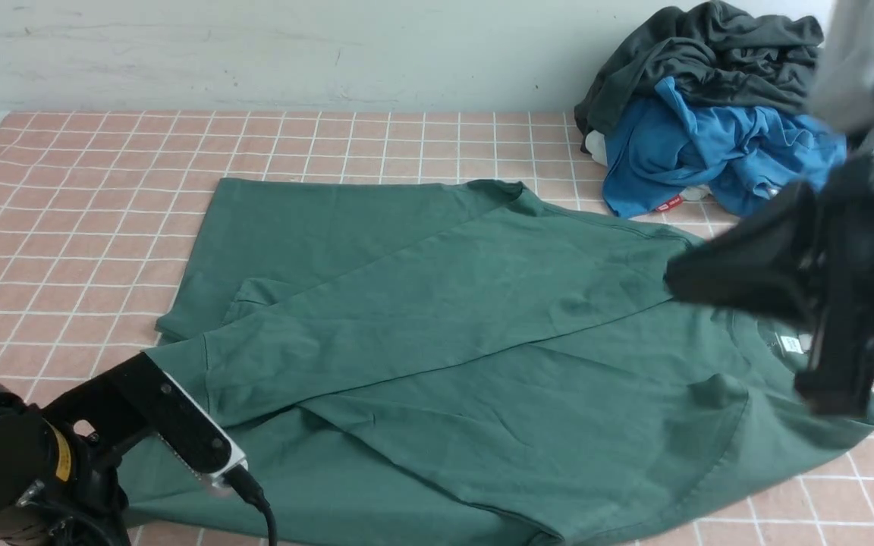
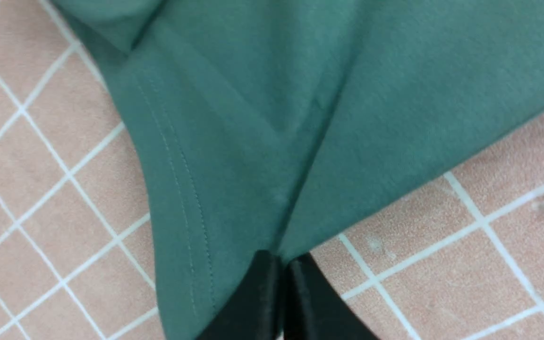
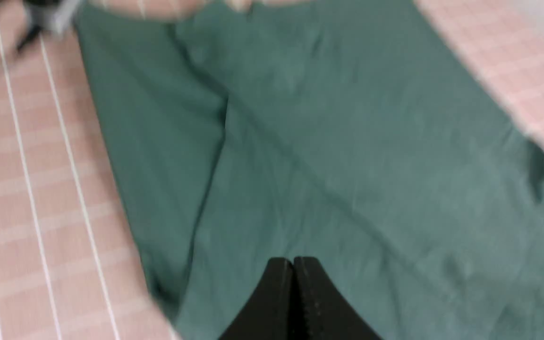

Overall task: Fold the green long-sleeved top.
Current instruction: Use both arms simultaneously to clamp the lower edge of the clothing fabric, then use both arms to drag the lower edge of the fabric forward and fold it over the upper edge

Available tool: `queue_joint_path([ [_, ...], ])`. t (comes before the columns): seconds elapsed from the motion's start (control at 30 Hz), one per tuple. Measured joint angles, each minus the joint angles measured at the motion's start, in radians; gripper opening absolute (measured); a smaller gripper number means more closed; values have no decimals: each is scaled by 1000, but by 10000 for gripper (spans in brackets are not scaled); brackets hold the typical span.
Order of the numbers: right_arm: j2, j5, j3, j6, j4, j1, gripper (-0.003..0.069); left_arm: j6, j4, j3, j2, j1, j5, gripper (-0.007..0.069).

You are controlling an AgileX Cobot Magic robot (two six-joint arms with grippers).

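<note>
The green long-sleeved top [image 1: 452,318] lies spread on the checked table, with a sleeve folded across its body. Its neck and white label [image 1: 790,343] point to the right. My left gripper [image 2: 282,257] is at the top's near-left hem corner. It is shut on the green cloth, which creases into the jaw tips beside the stitched hem [image 2: 177,189]. In the front view the left wrist [image 1: 179,425] hides those jaws. My right gripper [image 1: 676,279] hangs above the top's shoulder, pointing left. It is shut [image 3: 293,260] with nothing between the fingers, over the cloth [image 3: 347,141].
At the back right, a pile of clothes sits against the wall: a dark charcoal-grey garment [image 1: 710,53] on a bright blue garment [image 1: 710,144]. The pink checked tablecloth [image 1: 103,167] shows bare at the left and back. The wall runs behind the table.
</note>
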Motion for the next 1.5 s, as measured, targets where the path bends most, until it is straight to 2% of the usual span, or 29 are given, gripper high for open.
queue_joint_path([
  [0.07,49,5,29,1,-69,0,28,-8,0,0,-3,0,0,-3],
  [0.17,135,18,67,19,-199,0,110,-14,-2,0,-3,0,0,-3],
  [0.23,203,20,91,23,-303,2,201,-16,-4,0,-3,0,0,-2],
  [0.3,233,19,100,18,-350,5,244,-17,-8,0,-3,0,-1,-2],
  [0.33,278,11,108,-10,-416,15,304,-17,-14,0,-3,0,-1,-2],
  [0.37,305,0,110,-38,-452,24,334,-17,-21,-1,-3,0,-2,-2],
  [0.43,360,-42,110,-110,-506,46,367,-17,-31,-2,-3,0,-3,-2],
  [0.53,405,-75,110,-171,-542,62,374,-17,-37,-2,-3,0,-3,-2],
  [0.67,493,-72,110,-227,-582,68,340,-17,-44,-2,-3,0,-4,-2],
  [0.83,544,-77,110,-232,-585,68,290,-17,-47,-2,-3,0,-4,-2],
  [0.97,594,-130,107,-210,-609,68,216,-17,-70,-2,-3,0,-4,-2],
  [1.0,597,-137,106,-193,-615,68,190,-17,-74,-2,-3,0,-4,-2],
  [1.07,598,-142,102,-135,-630,69,80,-17,-83,-2,-3,0,-2,-2],
  [1.13,591,-135,102,-62,-637,71,22,-17,-102,-3,-6,0,10,-2],
  [1.23,570,-110,106,15,-637,72,5,-17,-130,-11,-16,0,41,-2],
  [1.3,511,-51,106,128,-637,72,1,-34,-160,-26,-47,0,82,-2],
  [1.43,403,27,106,268,-642,72,1,-125,-151,-70,-111,0,112,-2],
  [1.5,367,32,106,292,-659,72,1,-181,-120,-105,-123,0,116,-2],
])
